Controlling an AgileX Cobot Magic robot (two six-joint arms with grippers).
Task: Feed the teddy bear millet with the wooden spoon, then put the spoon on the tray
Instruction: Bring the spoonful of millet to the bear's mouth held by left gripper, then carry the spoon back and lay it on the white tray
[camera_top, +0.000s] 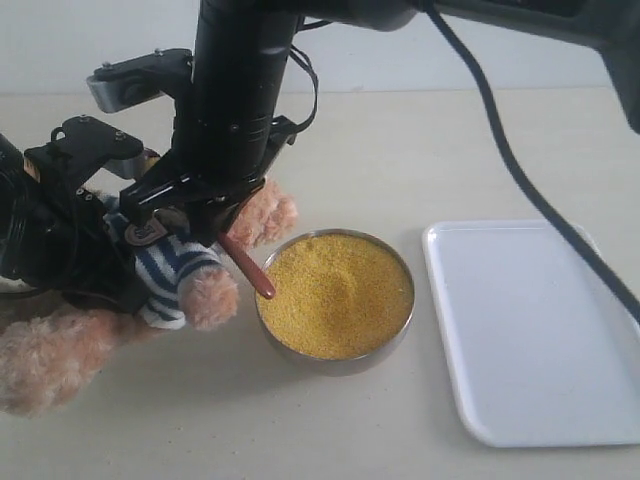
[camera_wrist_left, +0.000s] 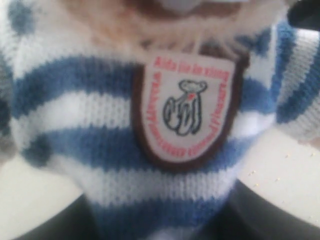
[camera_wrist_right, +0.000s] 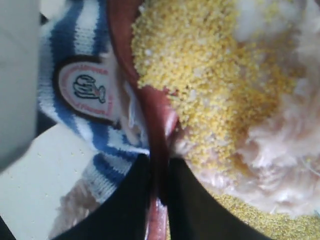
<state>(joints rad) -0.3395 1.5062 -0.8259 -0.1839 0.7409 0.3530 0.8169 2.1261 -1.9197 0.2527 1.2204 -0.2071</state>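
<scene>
Wood should keep the wooden spoon (camera_top: 248, 268) light, stiff and smooth; the right gripper (camera_top: 207, 222) clamps it high on its slim handle, tip at the edge of the millet (camera_top: 340, 290). The left gripper (camera_wrist_left: 160, 225) squeezes the soft teddy bear (camera_top: 170, 272).

Here's the one bit of lettering on show: a shield-shaped white cloth badge with a dark brown border (camera_wrist_left: 187, 107), sewn on the chest of the navy-and-white striped knitted shirt (camera_wrist_left: 75, 115) of the fluffy tan-pink teddy bear (camera_top: 205, 295). Red letters arc along its top, roughly "Aida jie le xiong", though the focus is soft, so that's not certain. More red lettering runs down both sides, too blurred to read. Dead centre is a small outline drawing of a bear with a red spot. The right wrist view catches the same badge (camera_wrist_right: 85, 90) turned sideways, letters unreadable. In the exterior view it's only a tiny patch (camera_top: 147, 232), nothing legible.
</scene>
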